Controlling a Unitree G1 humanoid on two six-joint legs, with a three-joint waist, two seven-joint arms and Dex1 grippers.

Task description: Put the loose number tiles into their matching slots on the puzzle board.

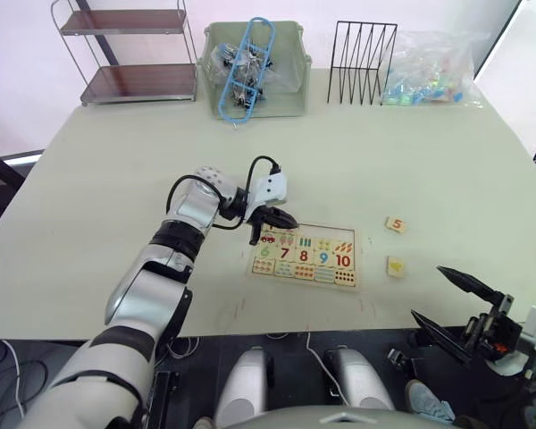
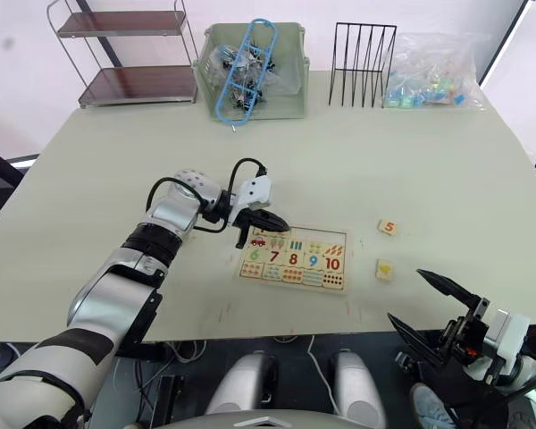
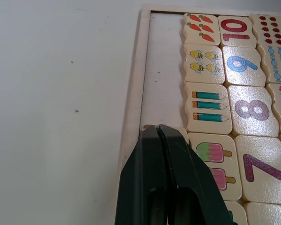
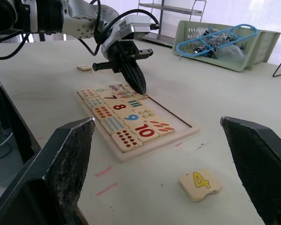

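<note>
The puzzle board [image 1: 326,230] lies near the table's front, with picture and number pieces in its lower rows and a bare strip of slots [image 3: 161,70] along its top edge. My left gripper [image 1: 290,221] is shut. Its tip rests on that strip beside the popsicle piece, where a pale tile corner [image 3: 180,132] peeks out with its numeral hidden. Right of the board lie two loose number tiles, the orange 5 [image 1: 395,224] and the yellow 4 [image 4: 200,183]. Another pale tile [image 4: 84,68] lies beyond the left arm. My right gripper [image 1: 429,293] hangs open and empty past the table's front right edge.
At the back of the table stand a metal shelf [image 1: 129,54], a green basket [image 1: 286,98] holding a blue hanger, a black wire rack [image 1: 362,63] and a clear bag [image 1: 433,67] of coloured bits. Bare tabletop lies between these and the board.
</note>
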